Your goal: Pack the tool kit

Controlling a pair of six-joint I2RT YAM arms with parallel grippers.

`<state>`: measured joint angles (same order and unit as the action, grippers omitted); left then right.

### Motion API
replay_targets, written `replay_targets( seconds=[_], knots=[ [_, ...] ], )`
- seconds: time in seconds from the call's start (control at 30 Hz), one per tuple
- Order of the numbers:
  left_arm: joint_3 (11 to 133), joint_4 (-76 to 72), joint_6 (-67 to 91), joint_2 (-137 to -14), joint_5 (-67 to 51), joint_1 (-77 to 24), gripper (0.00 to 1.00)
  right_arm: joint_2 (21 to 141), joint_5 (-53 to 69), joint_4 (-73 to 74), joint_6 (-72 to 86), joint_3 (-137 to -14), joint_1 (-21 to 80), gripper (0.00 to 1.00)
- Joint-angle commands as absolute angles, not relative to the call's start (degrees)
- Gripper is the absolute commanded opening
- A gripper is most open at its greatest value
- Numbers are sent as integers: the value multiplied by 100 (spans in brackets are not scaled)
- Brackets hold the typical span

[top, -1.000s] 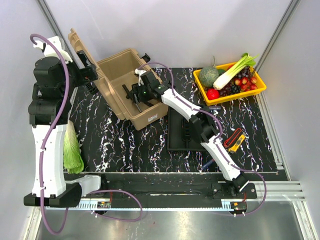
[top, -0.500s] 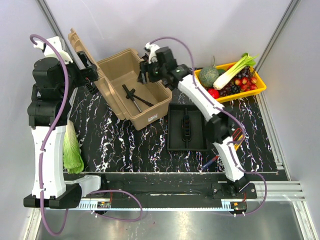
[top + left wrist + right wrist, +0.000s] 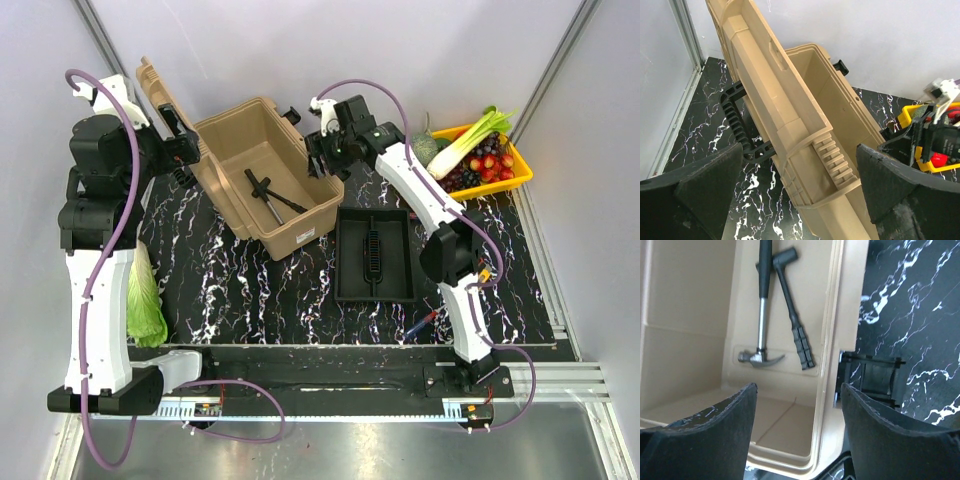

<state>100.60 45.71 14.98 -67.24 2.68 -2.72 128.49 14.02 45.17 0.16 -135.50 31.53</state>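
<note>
Toolbox (image 3: 225, 135): hammer (image 3: 761, 315), black-handled tool (image 3: 790, 310) lie beneath released, empty right jaws; left jaws released, lid (image 3: 775, 100) ahead. Loading underway; next, likely grip toolbox's right rim.

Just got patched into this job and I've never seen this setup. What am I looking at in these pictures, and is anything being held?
Two robot arms are bolted at the near edge of the table, each ending in a two-finger gripper. The wide picture looks down from above and behind them; the other two come from wrist cameras, so the dark shapes at their bottom are the fingers. On the table stand an open tan toolbox with a hammer and a black-handled tool inside, a black inner tray beside it, a yellow tray of vegetables and a lettuce leaf. The left gripper is open, the raised lid showing between its fingers; the right gripper hangs open over the box. Neither holds anything.
</note>
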Motion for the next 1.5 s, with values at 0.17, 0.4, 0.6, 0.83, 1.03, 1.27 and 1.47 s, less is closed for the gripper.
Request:
replay_targets(
  seconds=[0.17,0.4,0.6,0.83,1.03,1.27,1.47],
  knots=[
    [10055,4403,1354,-6688,448,-255,99,12858,1582,5027,-659,-13377,3182,71],
    [10107,4395,1336,-6715,492,-255,99,12911,2170,5360,-817,-13342,3182,65],
    [10099,4395,1310,-6785,580,-255,99,12762,2540,5660,-923,-12956,3260,63],
    [10204,4570,1363,-6873,1133,-255,99,12200,2576,5494,-678,-11911,3603,61],
    [10152,4605,1310,-6803,1538,-255,99,11427,2917,4809,174,-10452,3674,58],
    [10405,4649,1301,-6873,1854,-255,99,10741,1928,4061,729,-10220,3683,64],
    [10723,4781,1292,-6759,1925,-255,99,10320,-426,3824,1352,-10846,3639,81]
  ],
)
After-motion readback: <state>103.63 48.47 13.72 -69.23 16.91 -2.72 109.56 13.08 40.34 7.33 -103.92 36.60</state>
